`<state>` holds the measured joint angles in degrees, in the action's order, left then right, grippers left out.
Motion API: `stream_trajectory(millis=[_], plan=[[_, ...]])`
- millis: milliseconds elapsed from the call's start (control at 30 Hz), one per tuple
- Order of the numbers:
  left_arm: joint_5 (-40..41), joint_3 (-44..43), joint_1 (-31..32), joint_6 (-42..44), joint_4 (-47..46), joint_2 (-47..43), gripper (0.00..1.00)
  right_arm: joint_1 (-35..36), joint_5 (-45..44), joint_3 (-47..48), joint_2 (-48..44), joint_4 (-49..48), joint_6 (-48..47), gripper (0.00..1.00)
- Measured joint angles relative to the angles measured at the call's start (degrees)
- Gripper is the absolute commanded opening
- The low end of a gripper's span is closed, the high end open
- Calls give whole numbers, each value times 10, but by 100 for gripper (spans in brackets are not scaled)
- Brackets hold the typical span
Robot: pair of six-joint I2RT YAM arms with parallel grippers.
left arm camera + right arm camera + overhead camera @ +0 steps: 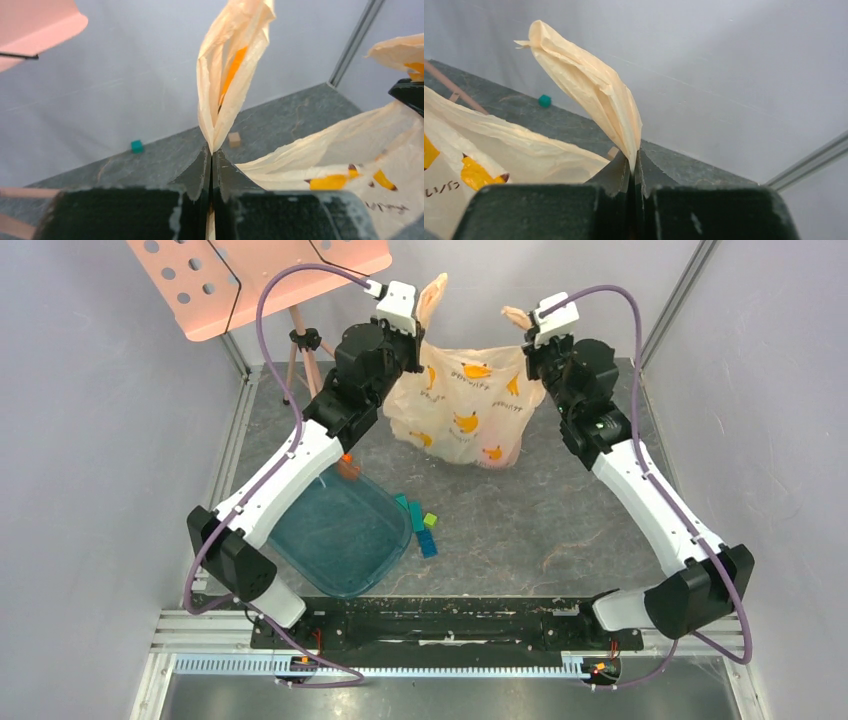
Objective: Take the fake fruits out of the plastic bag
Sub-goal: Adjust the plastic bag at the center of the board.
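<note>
The peach-beige plastic bag with orange print hangs between my two grippers at the back of the table. My left gripper is shut on the bag's left handle, which stands up from the closed jaws. My right gripper is shut on the right handle, which rises from its jaws. The bag's body also shows in the left wrist view and the right wrist view. No red apples or grapes are in view; the bag's inside is hidden.
A teal translucent tray lies at the front left under the left arm, with a small orange toy at its far edge. Blue and green blocks lie beside it. A pink music stand stands at the back left. Small blocks sit near the back wall.
</note>
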<state>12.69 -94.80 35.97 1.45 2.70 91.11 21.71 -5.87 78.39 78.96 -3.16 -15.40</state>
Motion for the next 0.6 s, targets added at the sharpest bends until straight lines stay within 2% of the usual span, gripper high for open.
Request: stream_trajectory(millis=[133,200,433,467,567,600], plan=[[-37,14,-1,-17,-24,-11,2,-12,1,-20,-21,-31,5,0],[-49,62,2,-32,-40,-31,2,-12,12,-78,-53,-54,9,0],[-64,311,5,-111,-117,-107,2,-11,68,-334,-176,-104,50,0],[-65,339,5,-123,-126,-112,2,-11,74,-367,-191,-106,57,4],[-72,386,5,-154,-136,-116,10,-10,85,-432,-229,-105,79,27],[-73,393,5,-160,-136,-118,12,-10,88,-439,-237,-104,85,32]])
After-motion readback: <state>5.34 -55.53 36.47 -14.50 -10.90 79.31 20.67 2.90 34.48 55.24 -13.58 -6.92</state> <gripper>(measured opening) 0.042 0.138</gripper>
